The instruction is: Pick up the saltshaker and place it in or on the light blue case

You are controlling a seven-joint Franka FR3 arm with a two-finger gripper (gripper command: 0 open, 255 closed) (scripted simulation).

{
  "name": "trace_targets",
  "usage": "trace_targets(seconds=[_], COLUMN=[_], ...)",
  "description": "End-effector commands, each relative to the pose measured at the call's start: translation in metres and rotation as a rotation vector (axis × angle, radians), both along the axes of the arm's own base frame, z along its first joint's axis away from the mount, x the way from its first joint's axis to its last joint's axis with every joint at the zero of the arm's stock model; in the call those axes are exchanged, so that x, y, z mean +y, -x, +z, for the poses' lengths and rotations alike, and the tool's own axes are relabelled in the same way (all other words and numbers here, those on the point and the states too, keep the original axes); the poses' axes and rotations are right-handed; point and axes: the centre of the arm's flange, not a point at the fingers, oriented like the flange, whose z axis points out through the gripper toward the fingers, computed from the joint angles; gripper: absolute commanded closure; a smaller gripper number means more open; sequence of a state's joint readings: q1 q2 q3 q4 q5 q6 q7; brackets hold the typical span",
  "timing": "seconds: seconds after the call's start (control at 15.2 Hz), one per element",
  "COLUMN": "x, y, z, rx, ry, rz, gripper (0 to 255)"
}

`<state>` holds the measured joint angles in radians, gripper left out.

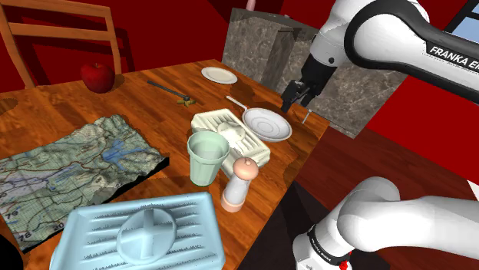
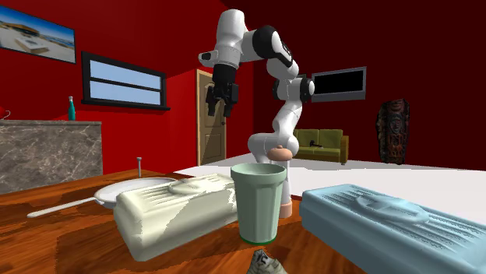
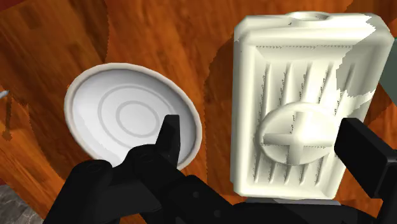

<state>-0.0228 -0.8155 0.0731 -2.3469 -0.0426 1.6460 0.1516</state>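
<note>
The saltshaker (image 1: pixel 238 184), pinkish with a pale middle, stands upright near the table's front edge, beside a pale green cup (image 1: pixel 207 157). In the second exterior view the saltshaker's top (image 2: pixel 283 152) and part of its base peek out behind the cup (image 2: pixel 259 202). The light blue case (image 1: pixel 142 234) lies flat at the shoulder view's lower left, also seen as the light blue case (image 2: pixel 389 218). My gripper (image 1: pixel 299 96) hangs open and empty, high over the table's far right side (image 2: pixel 220 101). Below my gripper (image 3: pixel 262 127) lie a cream case (image 3: pixel 305 102) and a white dish (image 3: pixel 130 118).
The cream case (image 1: pixel 230 134) and the white dish with a handle (image 1: pixel 266 123) sit between the gripper and the saltshaker. A relief map (image 1: pixel 69 169), a red apple (image 1: pixel 97 77), a small plate (image 1: pixel 219 74) and a thin dark tool (image 1: pixel 173 90) are also on the wooden table (image 1: pixel 146 100). A marble counter (image 1: pixel 269 46) stands behind.
</note>
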Motion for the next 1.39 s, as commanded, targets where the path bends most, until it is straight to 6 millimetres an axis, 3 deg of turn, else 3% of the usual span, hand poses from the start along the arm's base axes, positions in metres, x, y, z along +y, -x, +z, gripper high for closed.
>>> trace_targets(seconds=[0.0, 0.53, 1.12, 1.32], x=[0.0, 0.091, 0.193, 0.196], y=[0.0, 0.002, 0.017, 0.017], z=[0.0, -0.036, -0.072, -0.083], rx=[0.0, 0.029, 0.062, 0.062], ry=[0.0, -0.041, -0.086, -0.087], rz=[0.0, 0.119, 0.253, 0.256], gripper=[0, 0, 0, 0])
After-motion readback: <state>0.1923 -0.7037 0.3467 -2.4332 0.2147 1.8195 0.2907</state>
